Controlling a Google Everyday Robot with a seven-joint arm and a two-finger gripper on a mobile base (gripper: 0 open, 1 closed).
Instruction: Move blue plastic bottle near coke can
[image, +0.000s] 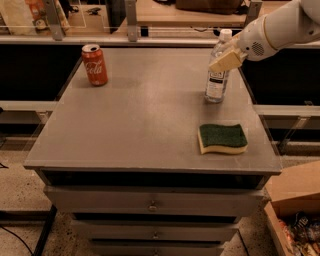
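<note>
ok so starting at the left, the coke can (94, 65) stands upright near the far left corner of the gray table (150, 110), with plenty of bare tabletop around it. Going across, the middle of the table has nothing on it, so there's a straight open lane for the move. Over by the far right corner the blue plastic bottle (216, 82) stands upright on the surface, well apart from the can, basically the whole width of the table away. The gripper (225, 57) is right up at the bottle's shoulder, just under the white cap, coming in from the right on the white arm. Honestly I can't tell whether it's clamped on the bottle or just sitting against it, the view doesn't settle that. Closer to the front right corner there's a green and yellow sponge (222, 138) lying flat, apart from the bottle and not in the way of a leftward carry. My take on handling: the bottle looks like thin clear plastic, so probably light, a bit squishy in the body and kind of slick, and being tall it'd tip easily if it's shoved low. Grabbing high near the neck, where it's stiffer, seems like the sane spot, then set it down upright just beside the can without knocking it.
</note>
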